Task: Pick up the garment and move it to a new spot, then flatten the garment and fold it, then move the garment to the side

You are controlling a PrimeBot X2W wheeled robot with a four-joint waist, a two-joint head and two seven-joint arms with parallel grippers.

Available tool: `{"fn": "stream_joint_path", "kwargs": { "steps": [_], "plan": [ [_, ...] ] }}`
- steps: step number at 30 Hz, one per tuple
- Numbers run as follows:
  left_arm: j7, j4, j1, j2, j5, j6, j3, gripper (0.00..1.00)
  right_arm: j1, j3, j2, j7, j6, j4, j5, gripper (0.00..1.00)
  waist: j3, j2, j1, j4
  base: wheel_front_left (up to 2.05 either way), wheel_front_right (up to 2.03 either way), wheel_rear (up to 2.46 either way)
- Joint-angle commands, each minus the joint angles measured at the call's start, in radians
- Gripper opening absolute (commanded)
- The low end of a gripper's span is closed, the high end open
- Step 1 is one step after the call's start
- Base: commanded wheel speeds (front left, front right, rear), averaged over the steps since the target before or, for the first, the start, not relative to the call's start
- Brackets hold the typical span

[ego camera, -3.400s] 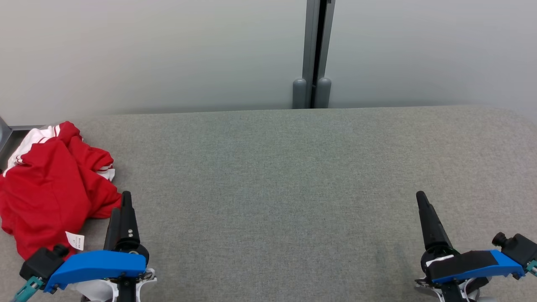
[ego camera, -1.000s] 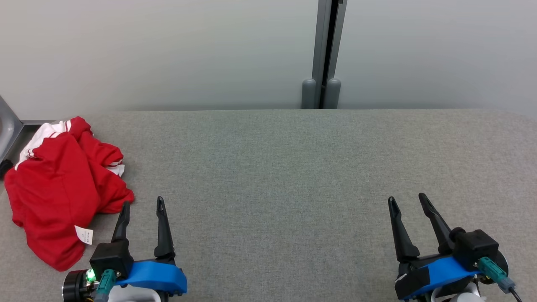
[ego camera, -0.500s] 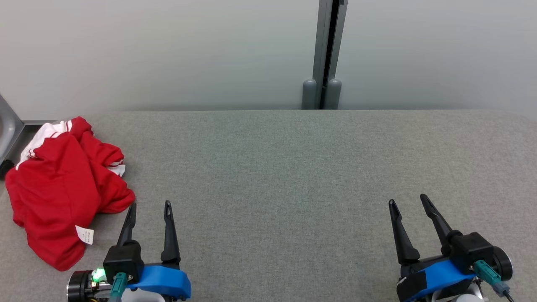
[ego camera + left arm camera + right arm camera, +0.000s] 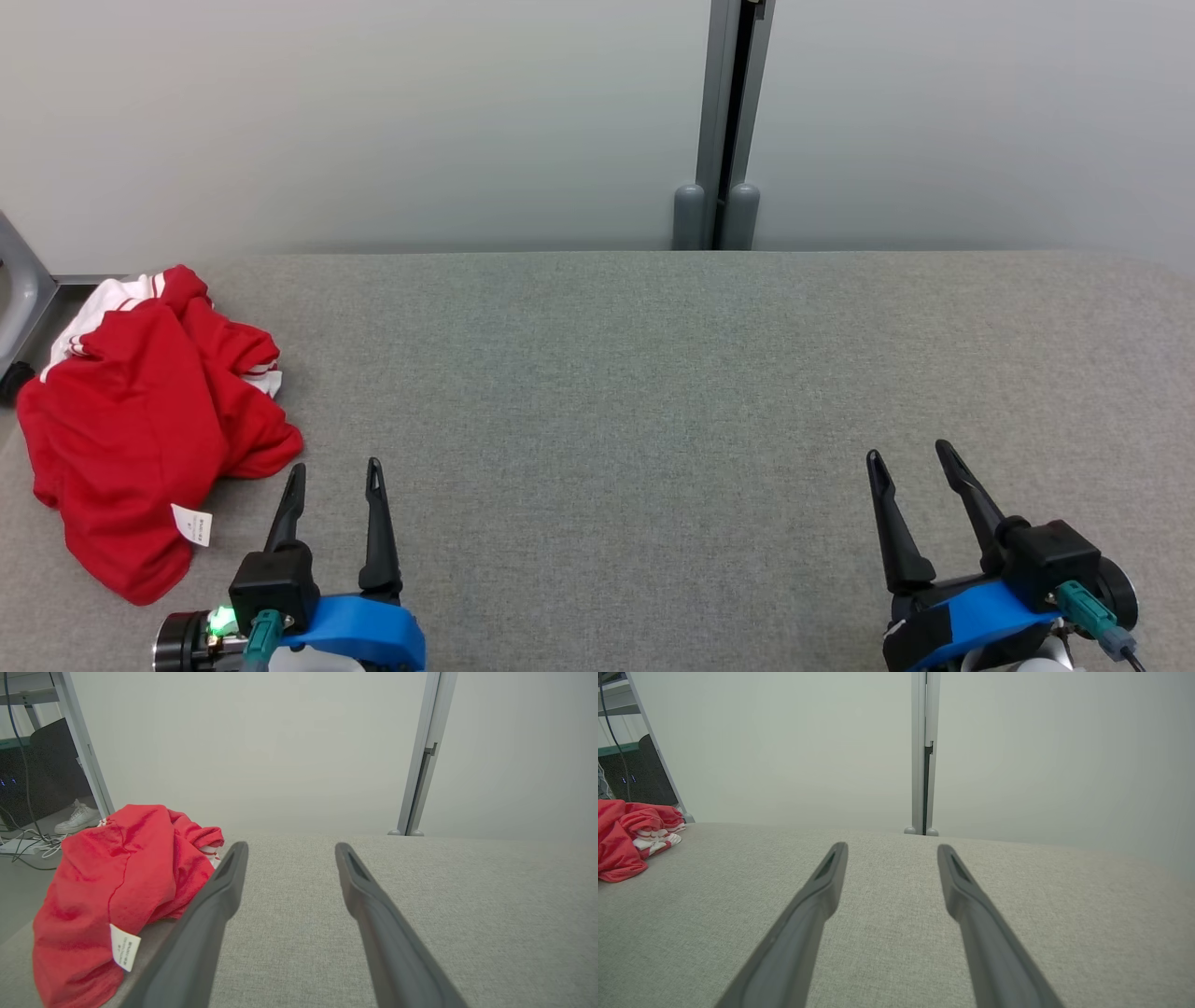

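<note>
At the far-left edge of the grey fabric-covered tabletop (image 4: pixel 653 420) the crumpled red garment with white striped trim (image 4: pixel 140 429) lies just beside the left gripper (image 4: pixel 335 465), wide open and empty like the right gripper (image 4: pixel 907 450), so best to swing left and pinch a raised fold.

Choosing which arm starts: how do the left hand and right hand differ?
The left hand is close beside the red garment; the right hand is far from it. The left hand's fingers point straight ahead; the right hand's lean left. Both are open, empty.

Head overhead — wrists low, same garment (image 4: pixel 131 439)
</note>
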Motion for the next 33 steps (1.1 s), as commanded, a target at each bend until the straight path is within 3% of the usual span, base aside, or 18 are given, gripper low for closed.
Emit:
{"fn": "stream_joint_path", "kwargs": {
  "steps": [1,19,33],
  "plan": [
    [-0.005,0.002,-0.007,0.003,-0.004,0.003,0.002,1.0,0.005,-0.001,-0.007,-0.006,0.003,0.004,0.003,1.0,0.0,0.0,0.0,0.0,0.0,0.0,0.0],
    [-0.004,0.004,-0.019,0.023,-0.017,0.014,-0.006,1.0,-0.009,0.008,-0.006,-0.005,0.003,0.013,0.014,1.0,0.002,0.0,0.0,0.028,0.0,0.0,0.0],
    [0.007,-0.018,-0.033,0.053,-0.034,0.032,0.014,1.0,-0.027,0.019,-0.006,-0.002,0.003,0.014,0.019,1.0,0.033,0.0,0.0,0.164,0.0,0.0,0.0]
  ]
}}
